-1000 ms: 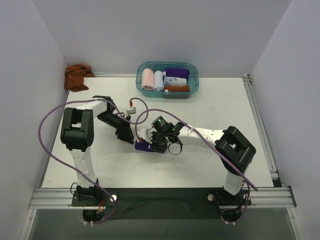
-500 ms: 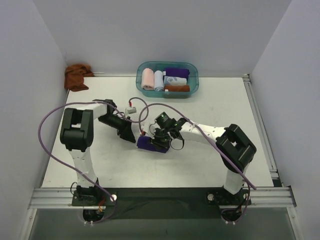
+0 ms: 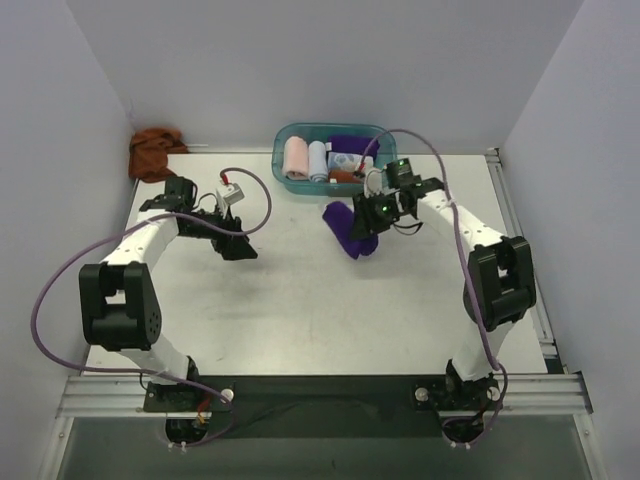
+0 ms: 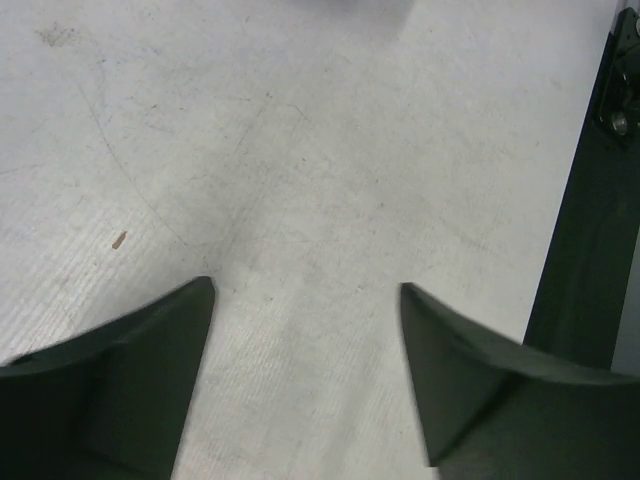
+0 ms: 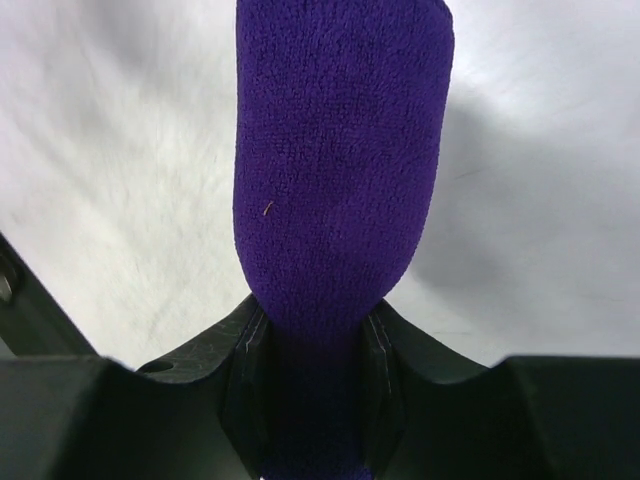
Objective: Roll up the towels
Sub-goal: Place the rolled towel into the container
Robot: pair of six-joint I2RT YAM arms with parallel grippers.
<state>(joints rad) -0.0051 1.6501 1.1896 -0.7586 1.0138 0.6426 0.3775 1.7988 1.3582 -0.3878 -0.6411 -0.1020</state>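
A rolled deep purple towel (image 3: pixel 341 228) hangs just above the table, a little in front of the bin. My right gripper (image 3: pixel 364 217) is shut on one end of it. In the right wrist view the purple towel (image 5: pixel 340 170) juts out from between the closed fingers of the right gripper (image 5: pixel 312 395). A rust-brown towel (image 3: pixel 152 153) lies crumpled in the far left corner. My left gripper (image 3: pixel 243 251) hovers over bare table left of centre. The left wrist view shows the left gripper (image 4: pixel 305 300) open with nothing between its fingers (image 4: pixel 140 380).
A teal bin (image 3: pixel 390 172) stands at the back centre, holding several rolled cloths in pink, pale blue, white, purple and rust. White walls enclose the table on three sides. A metal rail (image 3: pixel 520 250) runs along the right edge.
My right arm lifted the purple towel off the table's middle and carried it back and right, toward the bin. My left arm swung away to the left, its gripper still open.
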